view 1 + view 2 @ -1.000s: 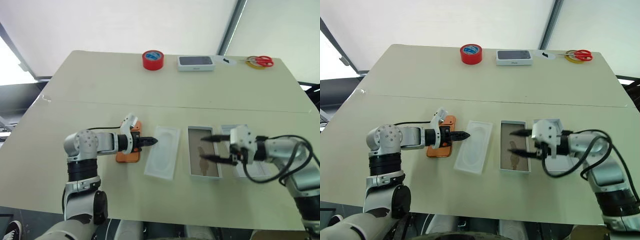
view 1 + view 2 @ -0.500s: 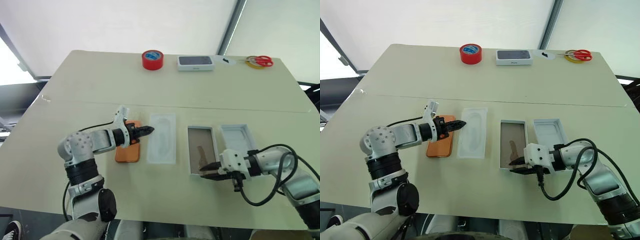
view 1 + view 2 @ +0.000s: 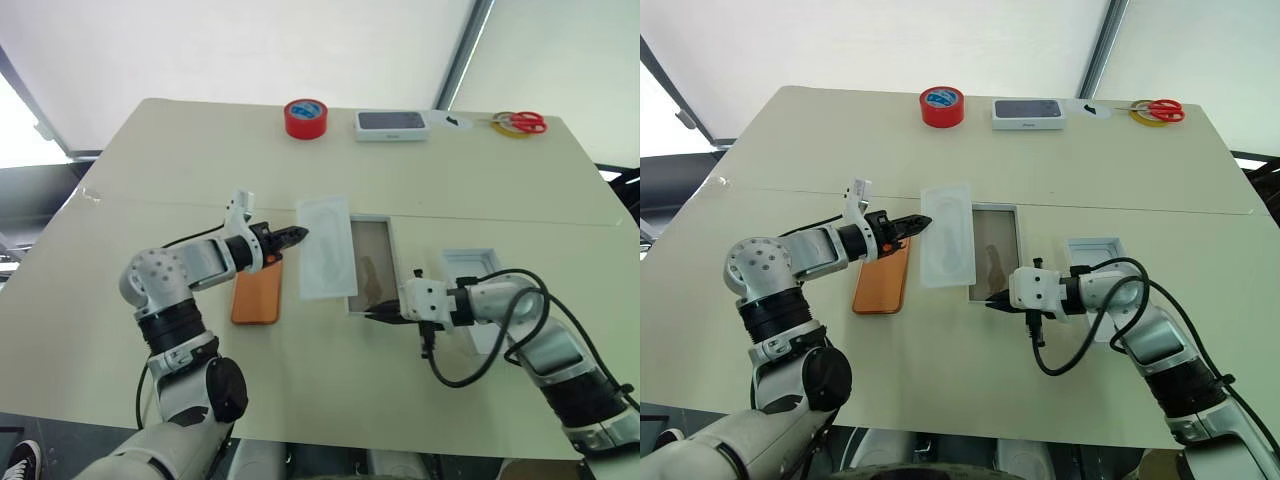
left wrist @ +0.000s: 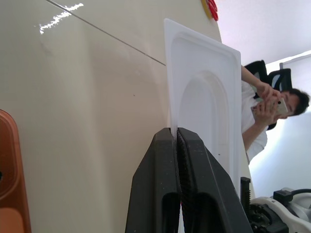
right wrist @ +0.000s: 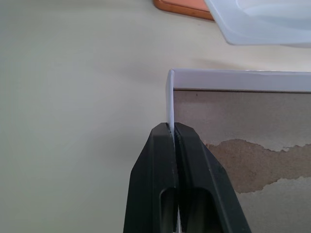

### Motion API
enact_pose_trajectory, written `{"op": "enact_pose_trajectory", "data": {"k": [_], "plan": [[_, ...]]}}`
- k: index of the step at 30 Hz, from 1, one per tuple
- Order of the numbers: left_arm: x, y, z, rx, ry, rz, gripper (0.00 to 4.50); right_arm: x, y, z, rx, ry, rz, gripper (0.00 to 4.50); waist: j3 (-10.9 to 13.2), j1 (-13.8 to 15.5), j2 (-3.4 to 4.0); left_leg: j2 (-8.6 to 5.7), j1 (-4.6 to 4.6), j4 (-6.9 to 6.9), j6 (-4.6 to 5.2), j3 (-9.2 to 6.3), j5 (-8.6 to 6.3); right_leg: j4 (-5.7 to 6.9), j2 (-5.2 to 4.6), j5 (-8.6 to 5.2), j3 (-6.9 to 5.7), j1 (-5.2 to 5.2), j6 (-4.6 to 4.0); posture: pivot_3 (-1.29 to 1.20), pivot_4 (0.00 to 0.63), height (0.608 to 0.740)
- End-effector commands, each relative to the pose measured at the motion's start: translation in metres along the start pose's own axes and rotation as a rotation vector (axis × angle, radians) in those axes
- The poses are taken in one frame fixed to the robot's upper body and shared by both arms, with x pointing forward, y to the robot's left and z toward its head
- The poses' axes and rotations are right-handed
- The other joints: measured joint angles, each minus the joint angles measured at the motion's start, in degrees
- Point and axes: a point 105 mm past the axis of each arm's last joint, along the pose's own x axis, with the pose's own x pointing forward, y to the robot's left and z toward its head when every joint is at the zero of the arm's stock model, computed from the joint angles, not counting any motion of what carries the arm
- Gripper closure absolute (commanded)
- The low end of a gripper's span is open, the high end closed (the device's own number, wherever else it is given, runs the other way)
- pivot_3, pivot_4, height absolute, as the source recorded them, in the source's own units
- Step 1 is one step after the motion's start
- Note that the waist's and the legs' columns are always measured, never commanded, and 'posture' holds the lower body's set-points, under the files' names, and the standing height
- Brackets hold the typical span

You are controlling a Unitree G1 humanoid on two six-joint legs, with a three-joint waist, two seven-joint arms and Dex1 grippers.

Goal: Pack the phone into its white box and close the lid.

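The orange phone (image 3: 257, 297) lies flat on the table under my left forearm. My left gripper (image 3: 298, 234) is shut on the edge of a thin white insert (image 3: 328, 262) with an oval recess, held tilted above the table beside the white box (image 3: 375, 250). The box is an open tray with a brownish floor. My right gripper (image 3: 372, 314) is shut on its near wall by a corner, which the right wrist view shows pinched between the fingertips (image 5: 171, 125). The lid (image 3: 470, 270) lies inside-up to the right, partly behind my right arm.
A red tape roll (image 3: 306, 118), a white box with a dark top (image 3: 392, 124) and red scissors (image 3: 518, 122) line the far edge. A seam crosses the table's middle. In the left wrist view a person (image 4: 265, 102) sits beyond the table.
My right gripper dropped from above the box to its near corner, shut on the wall and slid the box left. My left gripper lifted the insert up and away from me.
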Motion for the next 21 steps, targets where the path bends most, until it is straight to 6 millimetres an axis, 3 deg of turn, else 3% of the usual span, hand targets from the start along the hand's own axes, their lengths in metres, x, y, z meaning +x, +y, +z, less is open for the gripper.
{"op": "enact_pose_trajectory", "data": {"k": [1,2,5,9,12,16,21], "plan": [[0.009,-0.008,0.012,0.030,-0.046,-0.006,4.50,0.005,-0.004,0.005,-0.007,0.028,0.000,4.47,0.0,0.0,0.00,0.00,0.00,0.00,0.00,0.00,0.00,0.00,0.00,0.00,0.00,0.00,0.00,0.00,0.150,0.740],[0.011,-0.009,0.013,0.029,-0.051,-0.006,4.50,0.005,-0.004,0.006,0.010,0.032,0.007,4.47,0.0,0.0,0.00,0.00,0.00,0.00,0.00,0.00,0.00,0.00,0.00,0.00,0.00,0.00,0.00,0.00,0.150,0.740],[0.020,-0.012,0.013,0.038,-0.050,-0.013,4.50,0.005,-0.008,0.014,0.056,-0.002,-0.004,3.68,0.0,-0.1,-0.01,0.00,0.00,0.00,0.00,0.00,0.00,0.00,0.00,0.00,0.00,-0.01,0.00,0.00,0.150,0.740],[0.028,-0.016,0.008,0.048,-0.030,-0.024,4.50,-0.006,-0.015,0.020,0.077,-0.017,-0.038,1.69,0.0,-0.1,-0.01,0.00,-0.01,0.00,0.00,0.00,0.00,0.00,0.00,0.00,0.00,-0.01,0.00,0.00,0.150,0.740],[0.033,-0.020,-0.001,0.052,0.001,-0.037,4.50,-0.031,-0.025,0.021,0.100,-0.036,-0.083,1.69,0.0,0.0,-0.01,0.00,-0.01,0.00,0.00,0.00,0.00,0.00,0.00,0.00,0.00,-0.02,0.00,0.00,0.150,0.740],[0.041,-0.022,-0.019,0.025,0.035,-0.047,4.50,-0.076,-0.041,-0.001,0.136,0.027,-0.166,1.69,0.0,0.0,-0.02,-0.04,-0.02,0.00,0.02,0.00,-0.01,-0.02,-0.04,0.01,0.00,0.01,0.01,0.00,0.150,0.740],[0.050,-0.025,-0.035,0.018,0.069,-0.043,4.50,-0.095,-0.064,-0.014,0.108,0.053,-0.269,1.69,0.0,-0.4,-0.03,0.01,-0.01,-0.04,0.03,0.02,-0.01,-0.01,0.00,0.01,0.01,-0.02,0.01,0.00,0.150,0.740]]}}
